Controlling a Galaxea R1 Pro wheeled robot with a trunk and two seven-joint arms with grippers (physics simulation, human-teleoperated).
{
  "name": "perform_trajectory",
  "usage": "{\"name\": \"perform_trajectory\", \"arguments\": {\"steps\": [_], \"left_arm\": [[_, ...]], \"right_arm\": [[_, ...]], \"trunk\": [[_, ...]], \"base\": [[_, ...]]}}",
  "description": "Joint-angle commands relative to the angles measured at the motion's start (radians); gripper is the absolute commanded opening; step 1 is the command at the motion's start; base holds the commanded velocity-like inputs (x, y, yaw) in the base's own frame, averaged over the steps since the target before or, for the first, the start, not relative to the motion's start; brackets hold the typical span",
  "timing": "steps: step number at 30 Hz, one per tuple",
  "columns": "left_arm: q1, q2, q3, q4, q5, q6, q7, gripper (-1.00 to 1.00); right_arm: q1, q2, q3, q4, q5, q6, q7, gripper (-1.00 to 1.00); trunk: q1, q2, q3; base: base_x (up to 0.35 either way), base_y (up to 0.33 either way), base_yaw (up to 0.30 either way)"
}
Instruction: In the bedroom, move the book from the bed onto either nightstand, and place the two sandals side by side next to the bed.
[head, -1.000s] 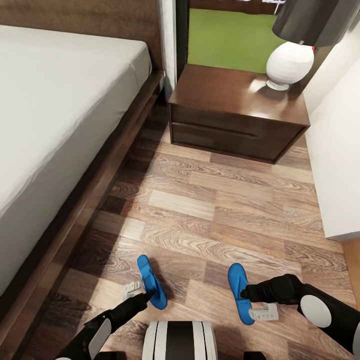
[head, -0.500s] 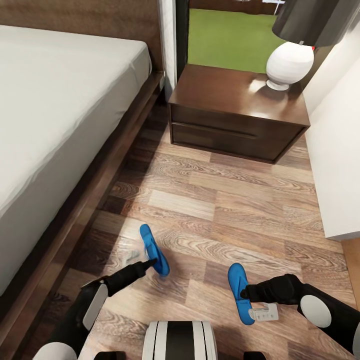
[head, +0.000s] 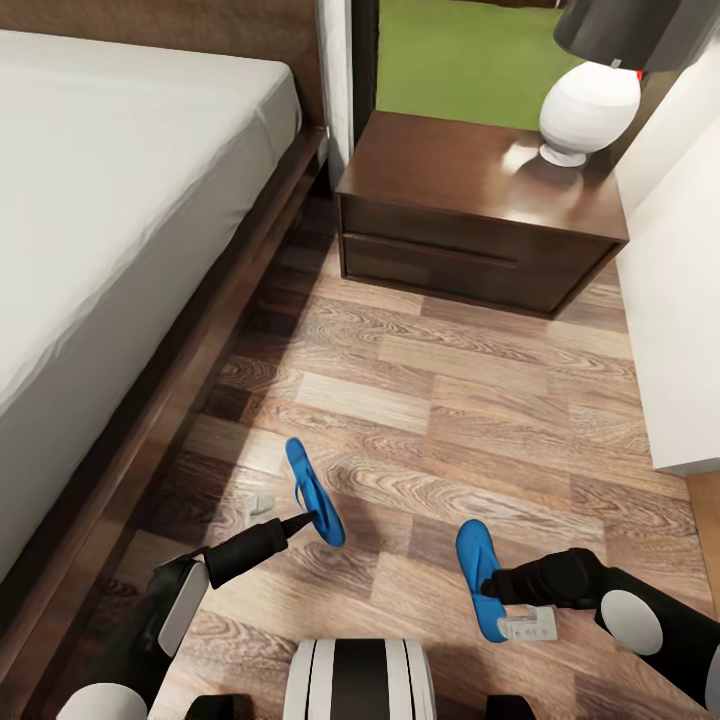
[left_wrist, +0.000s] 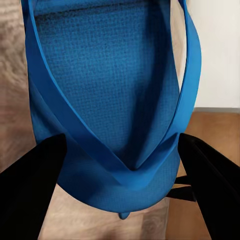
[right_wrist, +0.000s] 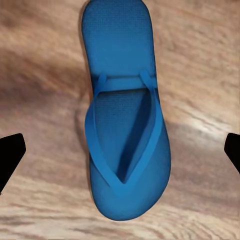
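One blue sandal (head: 313, 492) hangs tilted on its edge just above the wood floor, with my left gripper (head: 303, 520) shut on it. Up close, the left gripper (left_wrist: 120, 190) has its black fingers (left_wrist: 30, 192) on both sides of this sandal (left_wrist: 107, 100) at the toe end. The other sandal (head: 478, 578) lies flat on the floor. My right gripper (head: 488, 586) hovers over it, and in the right wrist view the gripper (right_wrist: 120, 152) is open wide around that sandal (right_wrist: 125, 130). The bed (head: 120, 200) runs along the left. The nightstand (head: 470, 215) stands ahead. The book is out of view.
A white lamp (head: 588, 105) with a dark shade stands on the nightstand's right corner. A white wall (head: 680, 300) closes off the right side. The bed's dark wooden frame (head: 190, 370) borders the floor strip between bed and wall.
My left gripper has carried its sandal forward along the floor, away from the robot's base. The right gripper and its sandal have stayed put. The camera has shifted slightly.
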Motion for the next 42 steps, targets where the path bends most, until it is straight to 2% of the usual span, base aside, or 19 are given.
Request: {"name": "perform_trajectory", "arguments": {"steps": [1, 24, 35, 39, 42], "left_arm": [[0.000, 0.000, 0.001, 0.000, 0.008, 0.009, -0.002, -1.00], [0.000, 0.000, -0.001, 0.001, 0.008, 0.007, -0.002, -1.00], [0.000, 0.000, -0.001, 0.001, 0.008, 0.007, -0.001, -1.00], [0.000, 0.000, -0.001, 0.001, 0.008, 0.007, -0.001, -1.00], [0.000, 0.000, -0.001, 0.001, 0.008, 0.007, -0.002, -1.00]], "right_arm": [[-0.001, -0.001, 0.003, -0.002, 0.001, -0.002, 0.003, 1.00], [-0.001, -0.001, 0.004, 0.000, 0.001, -0.002, 0.002, 1.00], [-0.001, -0.001, 0.004, 0.000, 0.001, -0.002, 0.002, 1.00], [-0.001, 0.000, 0.004, 0.000, 0.001, -0.002, 0.002, 1.00], [-0.001, 0.000, 0.004, 0.000, 0.001, -0.002, 0.003, 1.00]], "trunk": [[0.000, -0.001, -0.005], [0.011, -0.006, -0.093], [0.011, -0.006, -0.093], [0.012, -0.007, -0.109], [0.012, -0.007, -0.109]], "base": [[0.000, 0.000, 0.000], [0.000, 0.000, 0.000], [0.000, 0.000, 0.000], [0.000, 0.000, 0.000], [0.000, 0.000, 0.000]]}}
